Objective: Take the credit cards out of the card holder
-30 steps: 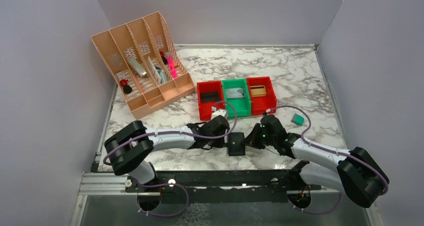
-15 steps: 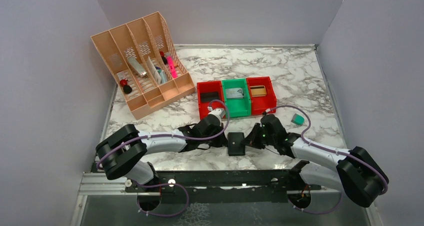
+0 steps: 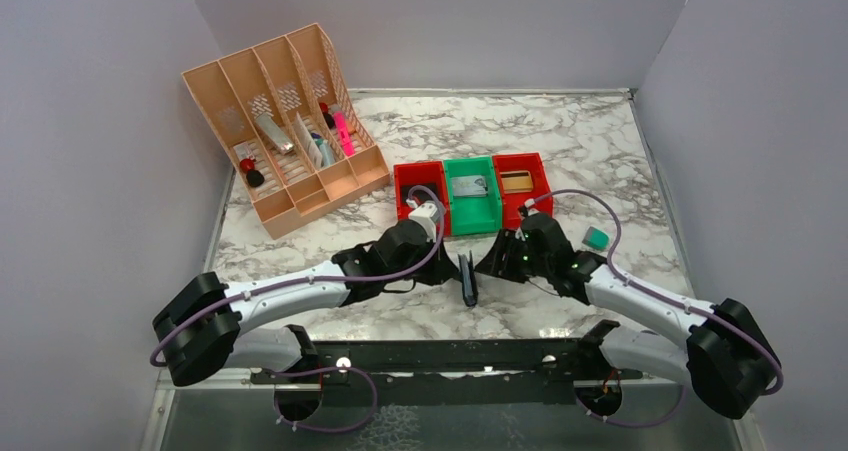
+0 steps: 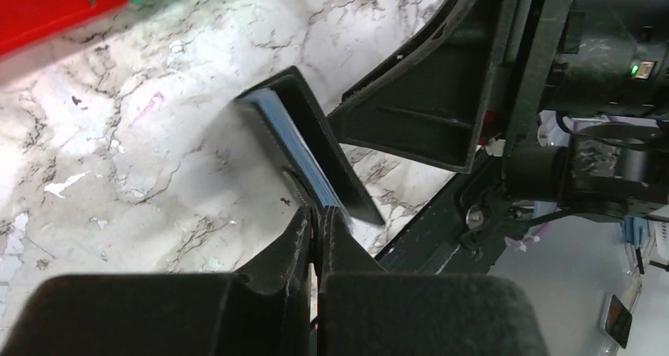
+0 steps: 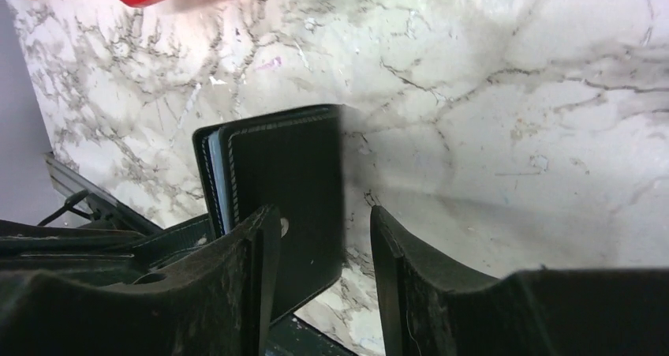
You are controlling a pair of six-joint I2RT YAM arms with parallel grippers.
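Observation:
The black card holder stands on its edge on the marble, nearly closed, between my two grippers. In the left wrist view the holder shows a grey-blue inner edge between its black covers. My left gripper is shut on the holder's near edge. My right gripper is open; the holder's black cover lies across the gap by the left finger. The right gripper's finger sits just beside the holder. No credit card shows loose on the marble.
A row of red, green and red bins stands just behind the grippers. A small teal block lies to the right. A peach desk organiser stands at the back left. The black rail runs along the table's near edge.
The holder lay flat on the marble and now stands on its edge. My left arm has risen and taken hold of it. My right gripper has shifted slightly back.

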